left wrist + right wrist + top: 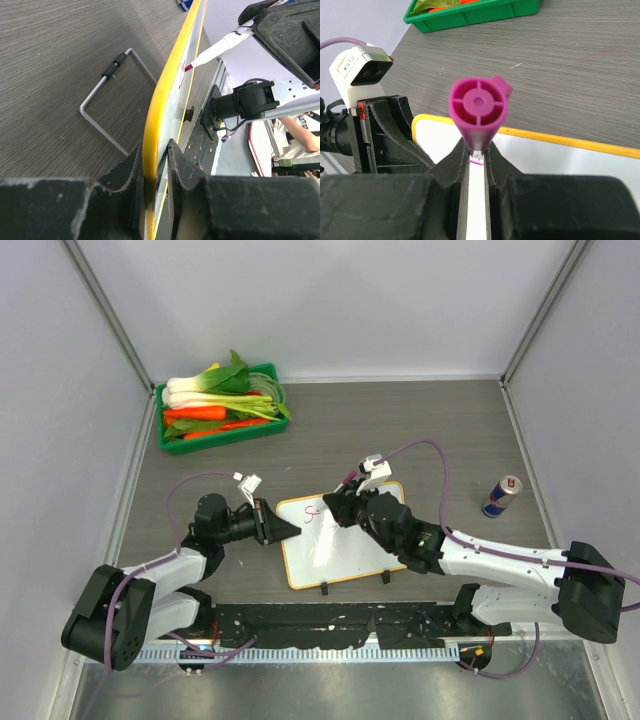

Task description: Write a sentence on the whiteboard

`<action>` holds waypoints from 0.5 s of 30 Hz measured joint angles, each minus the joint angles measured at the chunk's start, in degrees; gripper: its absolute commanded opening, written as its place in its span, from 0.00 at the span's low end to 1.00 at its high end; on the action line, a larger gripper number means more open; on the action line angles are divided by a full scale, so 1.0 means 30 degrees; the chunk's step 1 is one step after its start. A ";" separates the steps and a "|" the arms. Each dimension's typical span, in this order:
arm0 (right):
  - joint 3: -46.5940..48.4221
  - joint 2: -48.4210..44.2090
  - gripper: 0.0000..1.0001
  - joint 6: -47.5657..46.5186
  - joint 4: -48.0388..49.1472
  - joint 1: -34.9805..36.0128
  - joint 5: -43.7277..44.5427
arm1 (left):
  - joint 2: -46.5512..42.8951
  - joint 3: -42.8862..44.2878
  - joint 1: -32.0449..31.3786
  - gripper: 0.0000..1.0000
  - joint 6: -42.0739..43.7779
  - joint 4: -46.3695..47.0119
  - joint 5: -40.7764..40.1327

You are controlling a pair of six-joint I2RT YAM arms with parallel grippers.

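Note:
The whiteboard (350,552) stands tilted on the table with its yellow frame and two black feet toward the arms. My left gripper (277,526) is shut on its left edge; the left wrist view shows the jaws (155,150) pinching the yellow frame (162,100). My right gripper (345,506) is shut on a magenta marker (479,106), held tip down over the board's upper left. The marker's pink tip (188,66) sits at the board surface. Only the first pink strokes of the sentence (312,510) show; a short pink line (476,162) shows between the right fingers.
A green tray of vegetables (220,405) stands at the back left. A drink can (500,497) stands right of the board. A bent metal wire stand (107,100) lies on the table under the board's far side. Enclosure walls close in both sides.

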 measured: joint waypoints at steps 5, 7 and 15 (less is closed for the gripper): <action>-0.0007 0.0000 0.01 0.0131 -0.0073 0.0000 -0.0087 | 0.0000 0.0000 0.0000 0.00 0.0000 0.0007 0.0000; -0.0029 0.0000 0.01 0.0153 -0.0124 0.0000 -0.0175 | 0.0000 0.0000 0.0000 0.00 0.0000 0.0000 0.0000; -0.0211 -0.0015 0.01 0.0233 -0.0372 0.0000 -0.0765 | 0.0007 0.0000 0.0000 0.00 0.0000 -0.0015 -0.0007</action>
